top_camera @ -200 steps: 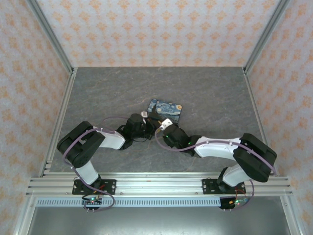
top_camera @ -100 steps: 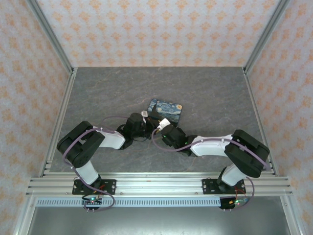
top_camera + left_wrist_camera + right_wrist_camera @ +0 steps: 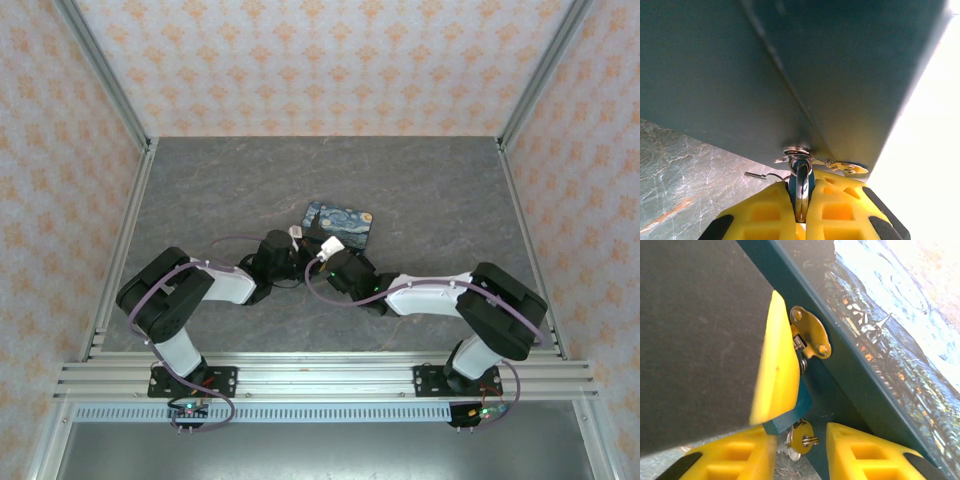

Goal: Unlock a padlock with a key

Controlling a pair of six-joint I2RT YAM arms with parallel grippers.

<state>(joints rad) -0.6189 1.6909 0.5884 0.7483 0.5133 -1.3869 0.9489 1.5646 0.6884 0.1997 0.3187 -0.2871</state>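
On the grey marbled table (image 3: 420, 180), about midway across, lies a rectangular box (image 3: 340, 222) with dark teal walls and a swirling night-sky painting on its lid. Both arms reach in to its near left edge. The left claw (image 3: 296, 242) comes in from the left and the right claw (image 3: 322, 252) from the near right, their tips just beside each other at the box. In the left wrist view the left claw's yellow fingers (image 3: 765, 212) are closed tight on the small dark teal-blue padlock (image 3: 801, 192). Its silver shackle stands up between the pads and meets a metal ring on the box's dark wall, beside a thin brass hasp plate (image 3: 847, 168). A thin wire loop (image 3: 760, 175) pokes out to the left of the lock, just above the table. In the right wrist view the right claw stands partly open, its two yellow fingers (image 3: 865, 452) apart, with a small round-headed metal key (image 3: 802, 440) hanging in the gap between them. A sliver of space shows between the key and the right-hand finger; whether the other finger touches the key I cannot tell. Just above the key, one yellow finger of the left claw lies along the box's teal wall, touching the riveted brass plate, with the painted lid to the right.
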